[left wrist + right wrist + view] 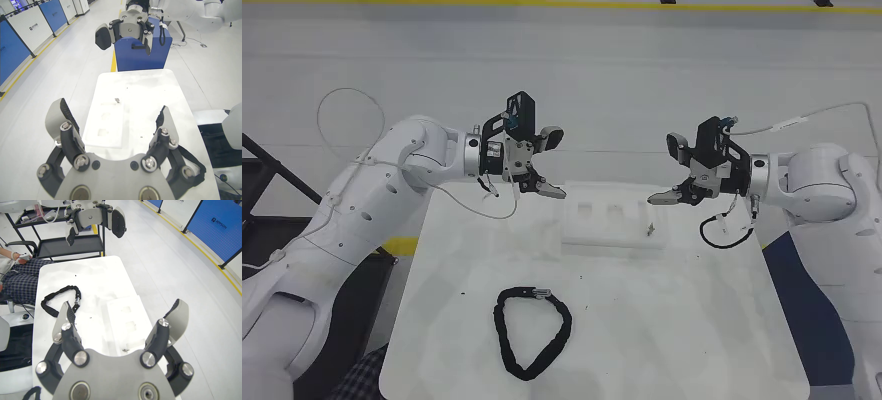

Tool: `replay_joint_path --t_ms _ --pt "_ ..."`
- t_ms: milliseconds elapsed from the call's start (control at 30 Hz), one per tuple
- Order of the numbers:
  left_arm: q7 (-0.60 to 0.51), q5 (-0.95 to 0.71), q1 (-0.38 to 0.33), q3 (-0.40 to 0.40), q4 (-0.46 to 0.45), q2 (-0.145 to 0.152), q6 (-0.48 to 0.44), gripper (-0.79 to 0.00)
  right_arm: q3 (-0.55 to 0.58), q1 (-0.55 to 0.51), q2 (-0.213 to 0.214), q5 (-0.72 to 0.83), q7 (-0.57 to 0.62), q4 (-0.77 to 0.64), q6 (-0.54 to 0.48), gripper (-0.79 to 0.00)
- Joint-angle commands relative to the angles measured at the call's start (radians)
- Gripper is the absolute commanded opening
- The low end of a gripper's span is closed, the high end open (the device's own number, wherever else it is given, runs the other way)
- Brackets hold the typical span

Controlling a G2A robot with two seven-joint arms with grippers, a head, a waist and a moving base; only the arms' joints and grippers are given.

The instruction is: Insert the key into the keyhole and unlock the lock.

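**Desk** (692,330): white, rounded corners, carrying all the items below.

**Tray** (614,242): white block with three square recesses in a row, at the desk's far side between the two arms. It is pale against the desk, so its edges are hard to trace from above. The recesses read more clearly in the left wrist view (113,141) and the right wrist view (111,317).

**Key** (650,231): small and metallic, at the tray end nearest the right arm. It is too small (117,100) to tell whether it lies flat or stands in a slot. In the right wrist view (125,350) it is partly cut off by the tool's own plate.

**Lock** (500,335): a black sleeved chain curled in a loop on the desk's near half, well apart from the key. It has a metal end piece; the keyhole cannot be made out. One stretch (65,289) is hidden behind a finger.

**Left tool** (554,162): above the desk's far left corner, jaws spread wide, holding nothing (113,106).

**Right tool** (667,172): above the desk's far right side, near the key, jaws likewise spread and unloaded (122,303).
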Motion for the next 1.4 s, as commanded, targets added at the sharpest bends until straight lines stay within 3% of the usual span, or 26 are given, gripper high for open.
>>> replay_joint_path --t_ms 0,500,900,1100,1367 --pt "0.0 0.0 0.0 0.0 0.0 0.0 0.0 -0.001 0.0 0.0 0.0 0.0 0.0 0.0 0.0 0.0" --pt "0.0 0.0 0.0 0.0 0.0 0.0 0.0 0.0 -0.003 -0.008 0.0 -0.014 -0.005 -0.005 0.023 0.0" --pt "0.0 0.0 0.0 0.0 0.0 0.0 0.0 0.0 -0.092 -0.019 -0.016 -0.083 -0.003 0.132 0.268 0.0" --pt "0.0 0.0 0.0 0.0 0.0 0.0 0.0 0.0 -0.192 0.038 -0.047 -0.071 0.08 0.223 0.412 0.0" --pt "0.0 0.0 0.0 0.0 0.0 0.0 0.0 0.0 -0.314 0.1 -0.106 0.005 0.164 0.357 0.689 0.0"
